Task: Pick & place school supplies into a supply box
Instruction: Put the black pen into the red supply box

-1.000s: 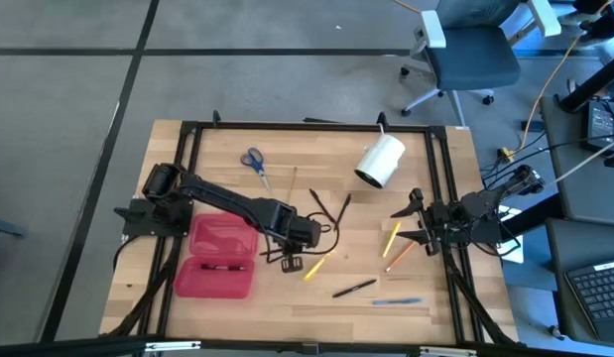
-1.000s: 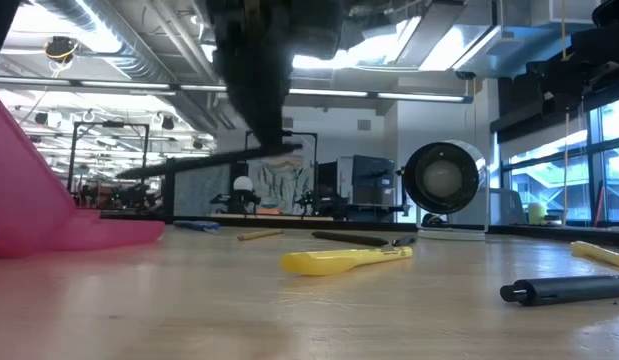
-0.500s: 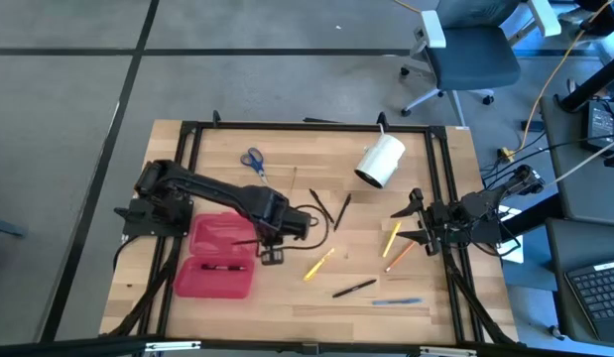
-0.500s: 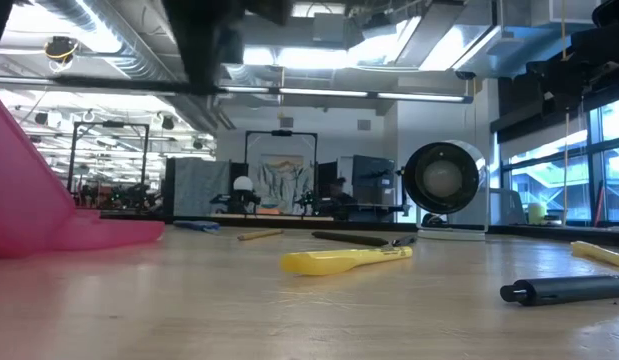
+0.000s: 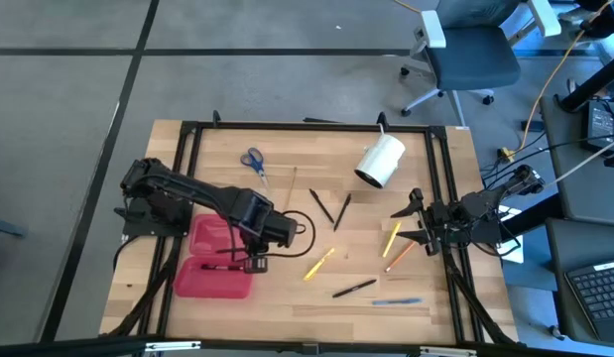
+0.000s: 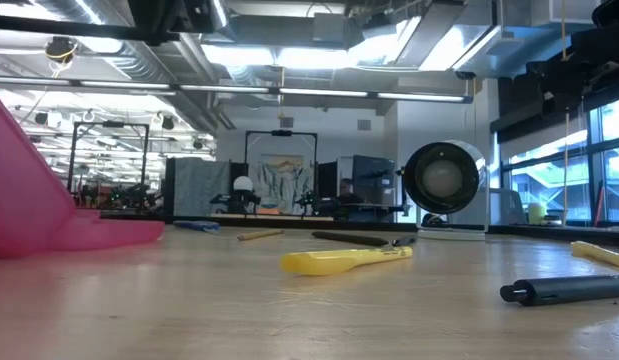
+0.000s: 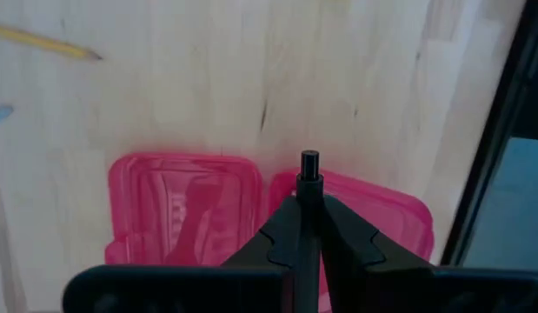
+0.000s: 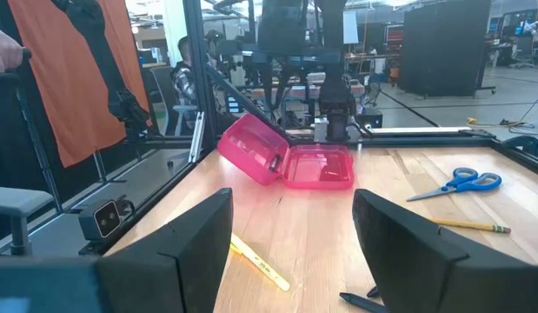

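Observation:
The supply box (image 5: 217, 260) lies open on the table's left part, the far red half flat and the near one tilted up, with one black pen (image 5: 219, 267) in the near half. My left gripper (image 5: 251, 262) hovers at the box's right edge, shut on another black pen (image 7: 309, 174). Blue-handled scissors (image 5: 253, 162) lie near the far edge. Two black pens (image 5: 328, 209), two yellow pens (image 5: 319, 263) (image 5: 391, 238), an orange one (image 5: 399, 256), a black one (image 5: 354, 289) and a blue one (image 5: 396, 300) are scattered over the table's middle and right. My right gripper (image 5: 406, 223) waits open at the right edge. My left gripper pinches a black pen between its two shut fingers, which point down from above. One end of the pen (image 7: 309, 161) sticks out beyond the fingers, over the seam between the box's halves. The pen (image 6: 89, 32) is lifted clear and lies about level.
A white cylinder (image 5: 380, 161) lies on its side near the far edge, right of centre. A wooden pencil (image 5: 293, 181) lies by the scissors. Black frame rails (image 5: 187, 178) run along the table's left, far and right sides. Bare wood shows near the table's near edge (image 5: 287, 297).
My left gripper, shut on the black pen, has risen and travelled from beside the near yellow pen toward the table's left, ending at the box's right edge. The pen has stayed level in the hold. My right arm has kept still.

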`<control>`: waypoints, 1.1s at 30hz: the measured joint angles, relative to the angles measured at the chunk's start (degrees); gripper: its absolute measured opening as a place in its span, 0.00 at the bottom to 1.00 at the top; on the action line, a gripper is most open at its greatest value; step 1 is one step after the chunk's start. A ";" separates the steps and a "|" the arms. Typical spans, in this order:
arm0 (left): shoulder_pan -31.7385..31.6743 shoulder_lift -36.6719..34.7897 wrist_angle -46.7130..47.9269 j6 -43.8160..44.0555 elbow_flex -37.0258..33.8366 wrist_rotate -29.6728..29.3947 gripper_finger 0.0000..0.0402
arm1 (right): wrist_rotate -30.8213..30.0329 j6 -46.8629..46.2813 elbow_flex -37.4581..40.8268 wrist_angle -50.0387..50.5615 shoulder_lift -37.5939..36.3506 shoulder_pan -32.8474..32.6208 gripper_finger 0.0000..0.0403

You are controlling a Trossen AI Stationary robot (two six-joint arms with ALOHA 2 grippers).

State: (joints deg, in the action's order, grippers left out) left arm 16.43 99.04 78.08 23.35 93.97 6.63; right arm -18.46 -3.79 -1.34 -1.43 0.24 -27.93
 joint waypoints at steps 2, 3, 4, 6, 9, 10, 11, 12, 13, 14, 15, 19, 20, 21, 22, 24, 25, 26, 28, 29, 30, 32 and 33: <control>0.53 0.12 -0.03 1.04 0.00 0.44 0.04 | 0.01 0.00 0.00 0.00 -0.01 -0.02 0.60; 0.91 0.15 -0.14 1.78 -0.19 0.42 0.04 | 0.00 0.00 0.00 0.00 -0.01 -0.02 0.60; 1.27 0.15 -0.31 2.42 -0.70 0.42 0.04 | 0.00 0.00 0.00 0.00 -0.01 0.00 0.60; 2.00 -0.05 -0.41 3.32 -2.72 0.42 0.04 | 0.02 0.00 -0.01 0.00 0.01 -0.01 0.60; 2.80 -1.53 -2.97 4.61 -7.96 0.96 0.04 | 0.00 0.00 0.01 0.00 -0.01 -0.02 0.60; 2.82 -2.36 -4.94 5.18 -10.02 1.68 0.04 | 0.00 -0.04 -0.01 0.00 0.01 0.00 0.60; 2.88 -3.37 -6.98 5.96 -12.09 2.08 0.04 | 0.01 -0.13 0.00 0.00 -0.01 -0.01 0.60; 3.04 -4.56 -9.13 6.62 -14.24 2.11 0.04 | 0.02 -0.15 -0.01 0.00 0.00 -0.02 0.60; 3.16 -5.92 -11.52 7.21 -16.47 2.16 0.04 | 0.01 -0.15 0.00 0.00 0.00 -0.01 0.60; 3.31 -7.44 -13.47 7.96 -18.58 2.11 0.04 | 0.01 -0.16 0.01 0.00 0.00 -0.01 0.60; 3.53 -9.05 -15.04 9.11 -20.75 1.95 0.04 | 0.01 -0.17 0.00 0.00 0.00 -0.02 0.60; 4.93 -15.13 -18.78 14.02 -28.41 1.90 0.04 | 0.00 -0.19 0.01 0.00 0.00 -0.02 0.60; 5.46 -16.43 -19.16 14.91 -30.14 1.85 0.04 | 0.00 -0.20 0.01 0.00 0.00 0.00 0.60; 6.02 -17.46 -19.49 15.37 -31.74 1.86 0.04 | 0.00 -0.19 0.00 0.00 0.00 -0.01 0.60; 6.56 -18.44 -20.41 15.50 -33.41 1.91 0.04 | 0.00 -0.17 0.01 0.00 0.00 0.00 0.60; 7.65 -19.86 -23.06 15.42 -36.74 1.96 0.04 | -0.02 -0.17 0.01 0.00 0.00 -0.02 0.60; 8.05 -20.39 -25.07 15.16 -38.32 2.23 0.04 | -0.02 -0.17 -0.01 0.00 0.01 -0.02 0.60; 8.48 -20.72 -27.47 15.06 -39.74 2.70 0.04 | -0.02 -0.20 0.00 0.00 0.01 -0.01 0.60; 9.02 -20.87 -32.39 15.06 -42.17 4.72 0.04 | -0.07 -0.20 -0.01 0.00 -0.01 -0.02 0.60; 9.12 -20.87 -34.61 15.08 -43.17 5.88 0.04 | -0.07 -0.20 0.01 0.00 0.00 -0.01 0.60; 9.23 -20.84 -36.58 15.14 -43.91 6.64 0.04 | -0.08 -0.20 0.01 0.00 0.00 -0.02 0.60; 9.48 -20.45 -40.94 16.10 -45.19 8.11 0.04 | -0.09 -0.20 0.00 0.00 -0.01 -0.01 0.60; 9.54 -20.37 -42.41 16.53 -45.81 8.41 0.04 | -0.11 -0.20 0.00 0.00 0.01 -0.01 0.60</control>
State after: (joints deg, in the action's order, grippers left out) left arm 25.96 78.67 35.67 39.87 48.16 15.04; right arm -18.57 -3.99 -1.33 -1.43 0.25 -27.93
